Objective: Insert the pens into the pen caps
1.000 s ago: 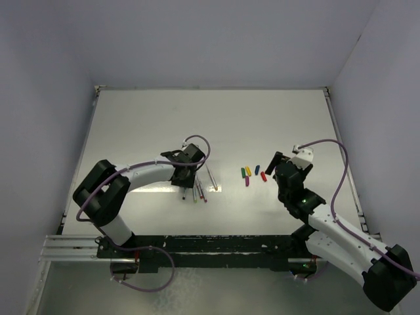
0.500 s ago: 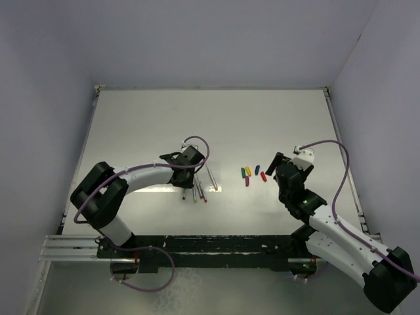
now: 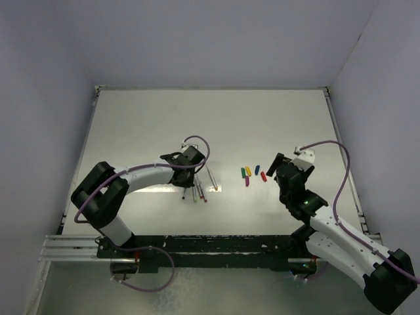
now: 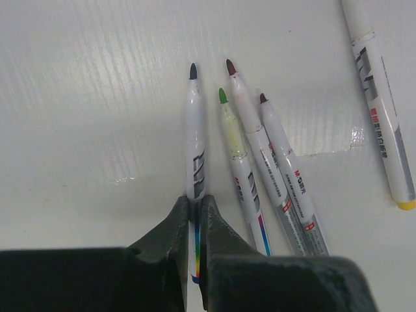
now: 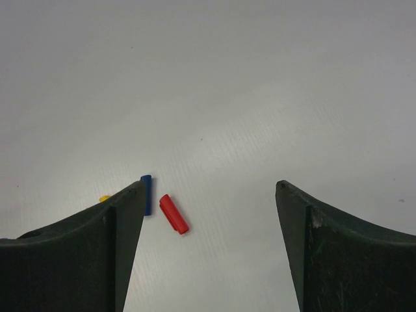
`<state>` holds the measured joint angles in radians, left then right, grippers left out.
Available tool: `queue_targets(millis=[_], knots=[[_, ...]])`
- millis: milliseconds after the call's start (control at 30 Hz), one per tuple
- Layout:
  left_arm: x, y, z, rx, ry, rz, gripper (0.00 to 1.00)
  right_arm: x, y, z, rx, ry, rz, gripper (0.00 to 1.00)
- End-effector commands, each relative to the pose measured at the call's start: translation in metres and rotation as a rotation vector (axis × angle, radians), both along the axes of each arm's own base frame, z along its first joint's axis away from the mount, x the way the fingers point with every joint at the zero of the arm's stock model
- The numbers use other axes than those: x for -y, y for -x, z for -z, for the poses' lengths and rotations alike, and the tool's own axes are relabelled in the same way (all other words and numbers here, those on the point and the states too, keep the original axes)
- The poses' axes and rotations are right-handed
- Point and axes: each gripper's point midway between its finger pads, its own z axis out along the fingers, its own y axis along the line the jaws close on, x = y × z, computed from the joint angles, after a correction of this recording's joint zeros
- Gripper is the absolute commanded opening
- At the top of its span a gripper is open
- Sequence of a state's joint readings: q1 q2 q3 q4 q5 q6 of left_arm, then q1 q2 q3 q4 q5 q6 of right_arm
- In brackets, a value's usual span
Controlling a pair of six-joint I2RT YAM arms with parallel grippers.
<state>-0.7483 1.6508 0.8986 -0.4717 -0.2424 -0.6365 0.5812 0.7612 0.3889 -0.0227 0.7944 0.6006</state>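
Soft, even overhead light fills the enclosure with a cool tint. The white worktop [image 3: 262, 118] is bright, with small glare patches beside the pens [image 4: 235, 146] in the left wrist view. Shadows are faint. Up close in both wrist views, the pincer fingers [image 5: 71, 253] look dark and slightly out of focus.

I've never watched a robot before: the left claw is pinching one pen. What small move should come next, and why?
Probably a short lift straight up. The left gripper is shut on the dark-tipped pen, which lies flat close beside three other pens. The caps sit over by the open right gripper. Raising it first should clear its neighbours.
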Motion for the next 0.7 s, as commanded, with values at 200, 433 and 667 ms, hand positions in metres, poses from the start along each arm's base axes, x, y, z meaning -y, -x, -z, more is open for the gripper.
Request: queue_targets(millis=[200,433,667], knots=[[-0.037,0.052,0.038,-0.164,-0.089,-0.057,0.0,0.002,-0.005,-0.023,0.06,-0.037,0.036,0.83],[-0.033,0.026,-0.02,0.042,0.003,-0.079,0.0,-0.002,-0.01,-0.021,0.03,-0.019,0.027,0.78],[-0.022,0.008,-0.072,0.247,0.139,-0.006,0.0,-0.018,-0.021,-0.006,-0.065,0.008,-0.013,0.65]])
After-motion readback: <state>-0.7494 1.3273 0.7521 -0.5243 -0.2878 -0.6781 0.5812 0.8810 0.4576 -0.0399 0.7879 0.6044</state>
